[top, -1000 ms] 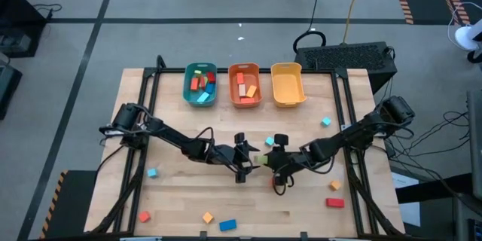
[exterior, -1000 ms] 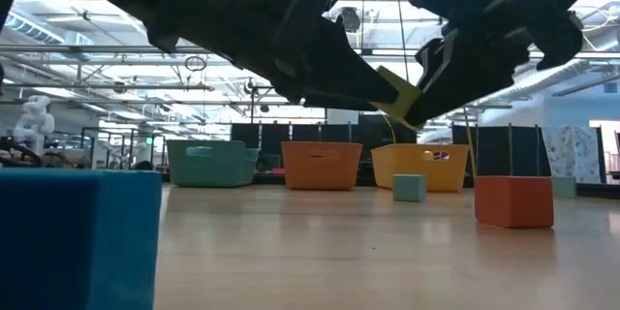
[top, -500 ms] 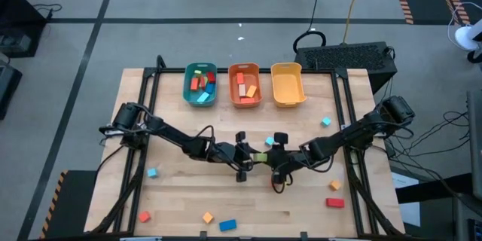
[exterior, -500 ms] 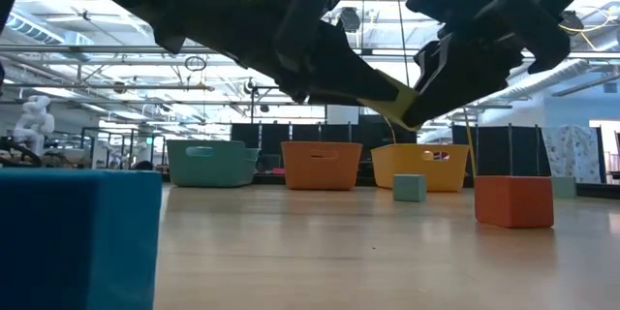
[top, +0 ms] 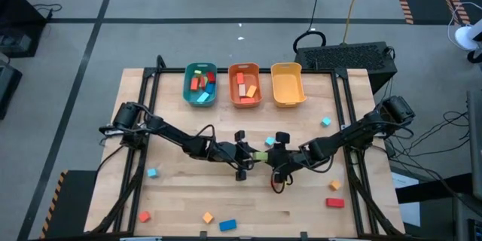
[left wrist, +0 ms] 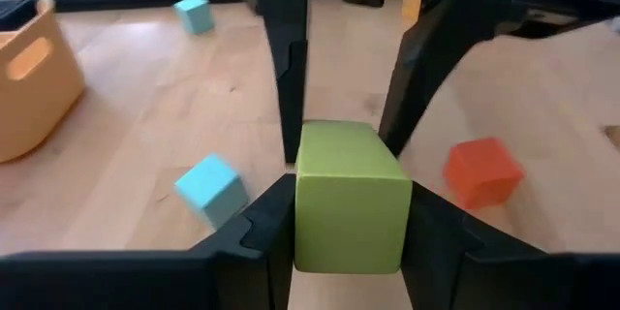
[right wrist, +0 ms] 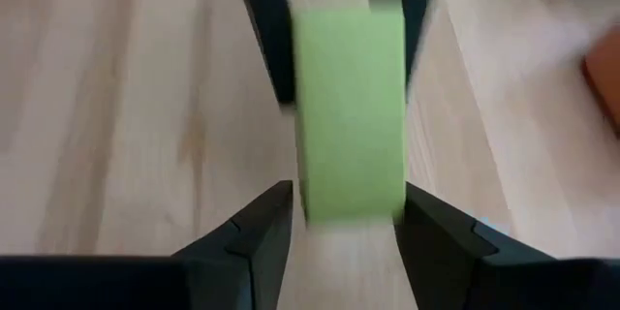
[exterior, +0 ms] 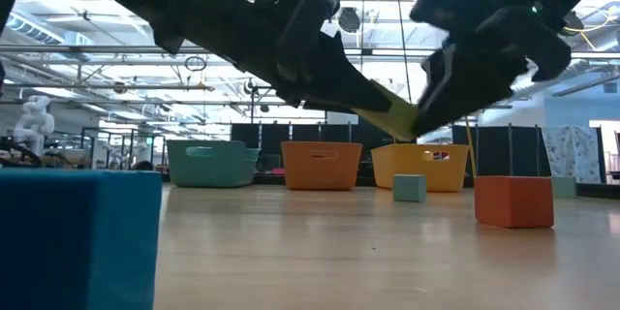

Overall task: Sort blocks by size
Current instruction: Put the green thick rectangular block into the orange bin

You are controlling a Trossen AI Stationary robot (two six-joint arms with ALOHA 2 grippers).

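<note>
A green block (top: 260, 157) hangs in the air over the middle of the table, between my two grippers, which face each other. My left gripper (top: 251, 157) comes from the table's left and is shut on the block's near end (left wrist: 349, 194). My right gripper (top: 271, 158) comes from the right. Its fingers (right wrist: 266, 218) stand open, close beside the block's other end (right wrist: 349, 116) on either side. In the low view the block (exterior: 392, 111) shows as a slanted green strip between the dark grippers, well above the tabletop. My left gripper pinches the green block between its two fingers, one on each side face (left wrist: 306, 215), at the end nearest that arm. The fingers come from the table's left, slanting a little downward, and lie along the block. The block is lifted clear of the table.
A teal bin (top: 200, 84), an orange bin (top: 244, 84) and a yellow bin (top: 288, 84) stand in a row at the far edge, the first two with blocks inside. Loose blocks lie about: light blue (top: 269, 141), red (top: 334, 202), blue (top: 227, 225), orange (top: 207, 217).
My left gripper has shut on the green block, which stays in the air where it was. My right gripper's fingers have parted a little from the block's other end. Neither arm has travelled.
</note>
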